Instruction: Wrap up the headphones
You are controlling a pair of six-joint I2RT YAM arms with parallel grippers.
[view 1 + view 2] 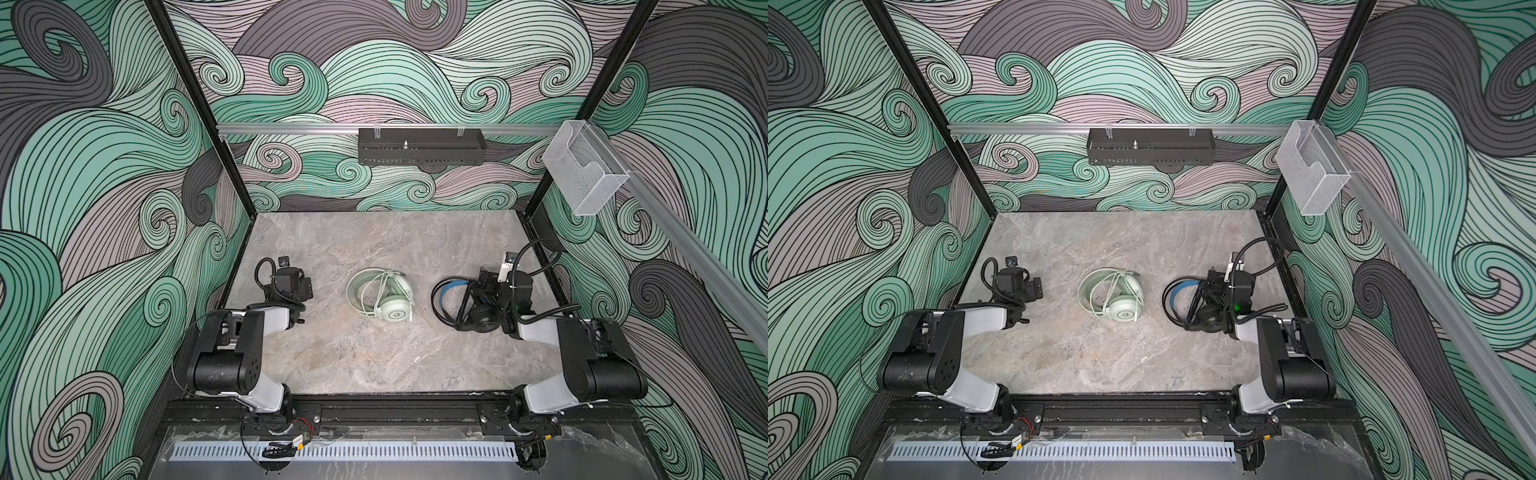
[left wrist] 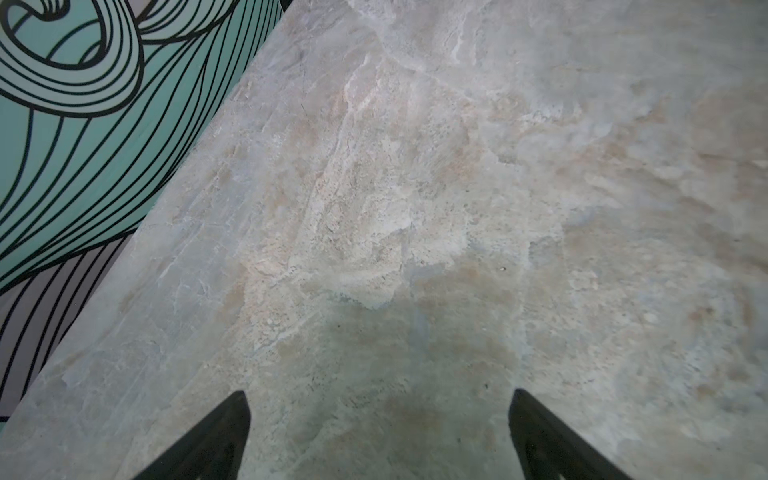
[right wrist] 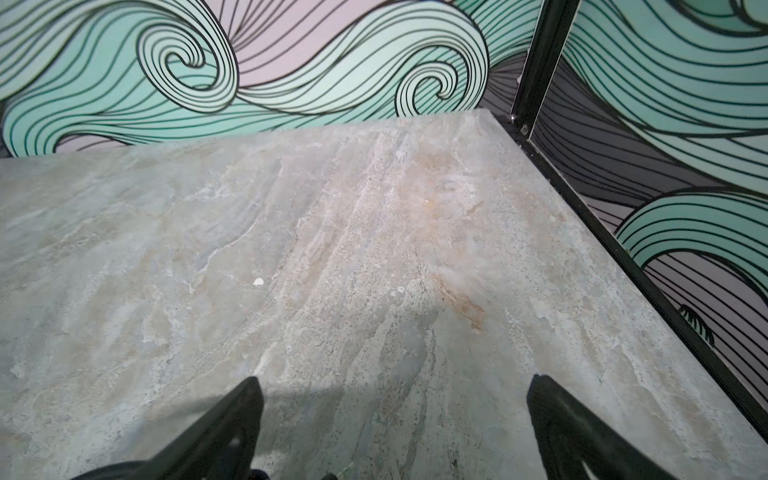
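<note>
2 headsets on the table (image 1: 374,357)
rail basket (image 1: 422,160): can't tell contents. mint headset (image 1: 380,299), black headset (image 1: 482,321) bands bow left. left gripper (image 2: 378,399), right gripper (image 3: 395,382) splayed, holding nothing.

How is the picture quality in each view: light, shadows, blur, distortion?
In both top views: even light, sharp, frame posts splayed by the wide lens; the black headphones lose detail. Left wrist view: table slightly soft, shadow by the left gripper. Right wrist view: similar shadow by the right gripper.

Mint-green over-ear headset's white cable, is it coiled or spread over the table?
Coiled: in a top view the white cable lies in loops on the mint-green headset.
</note>
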